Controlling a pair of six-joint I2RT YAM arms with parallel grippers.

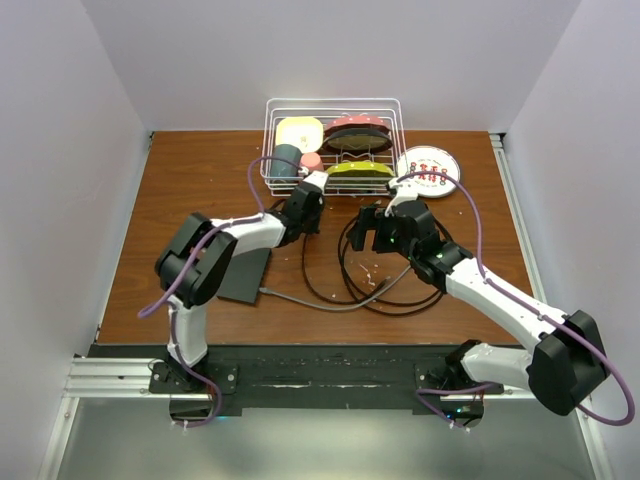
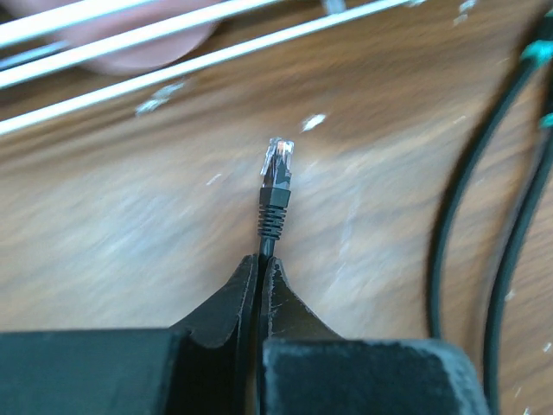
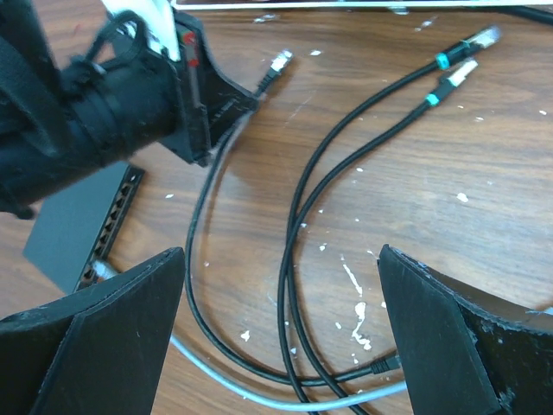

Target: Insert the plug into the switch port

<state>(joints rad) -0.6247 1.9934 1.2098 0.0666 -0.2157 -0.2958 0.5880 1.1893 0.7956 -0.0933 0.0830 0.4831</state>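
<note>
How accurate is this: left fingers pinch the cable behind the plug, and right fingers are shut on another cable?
Wrong on the right fingers: the right wrist view shows them open, empty. The left fingers do pinch the cable behind the plug.

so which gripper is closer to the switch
Left. The left gripper, shut on the plug, is just past the switch's far right corner; the right gripper hangs open farther right, above the looped cables.

At the worktop's [image 1: 200, 180] far edge a white wire rack [image 1: 270, 140] holds what appear to be dishes [image 1: 300, 131], a red-marked plate [image 1: 428, 170] lies beside it, and teal-banded black cables [image 3: 442, 60] loop nearer.
</note>
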